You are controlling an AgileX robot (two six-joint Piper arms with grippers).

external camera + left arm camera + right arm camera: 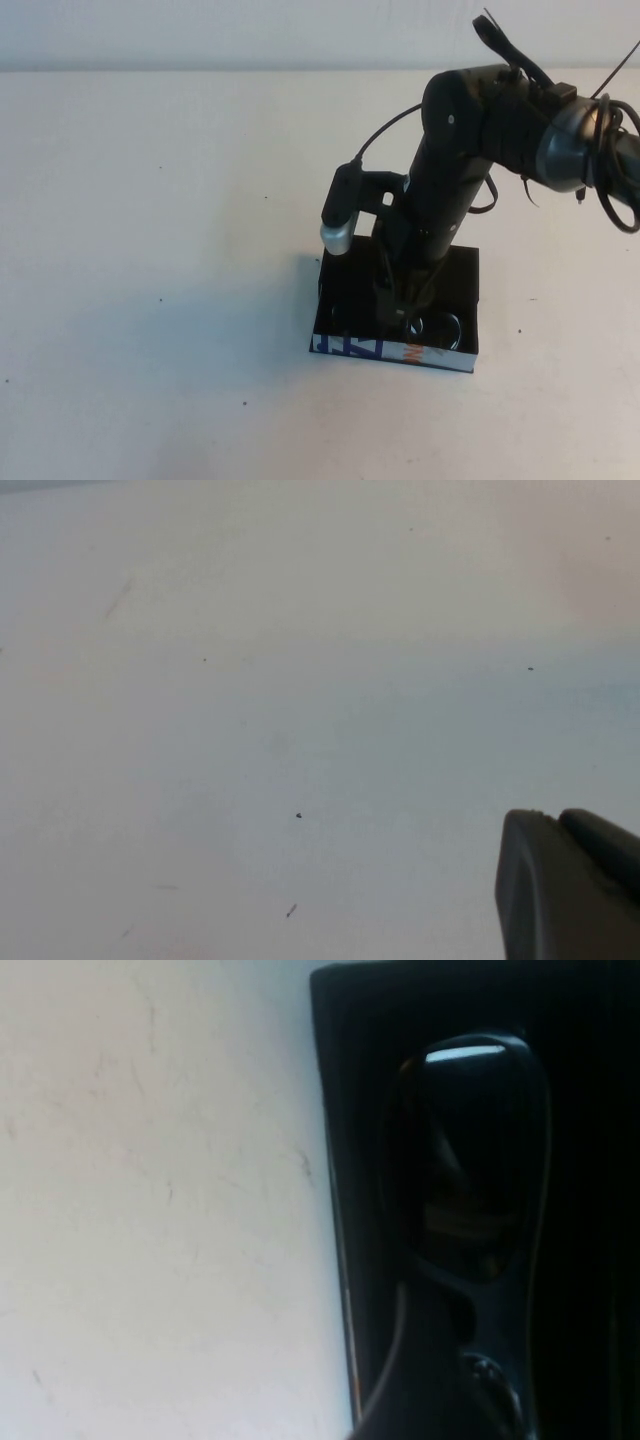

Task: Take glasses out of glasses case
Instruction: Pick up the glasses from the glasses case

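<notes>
The glasses case (352, 347) is a shallow black box with a white front edge printed in blue and orange, lying open at the table's middle front. The black glasses (442, 327) lie inside it, with one lens showing near the front edge. My right gripper (400, 308) reaches straight down into the case, on top of the glasses. In the right wrist view a dark lens (465, 1150) and the bridge fill the case's interior beside its wall (335, 1110). My left gripper (575, 880) is out of the high view and hangs over bare table, shut and empty.
The white table (150, 250) surrounds the case on all sides. The right arm (470, 140) comes in from the upper right, with cables looping off it. A silver-tipped wrist camera (340, 215) sticks out just behind the case's back left corner.
</notes>
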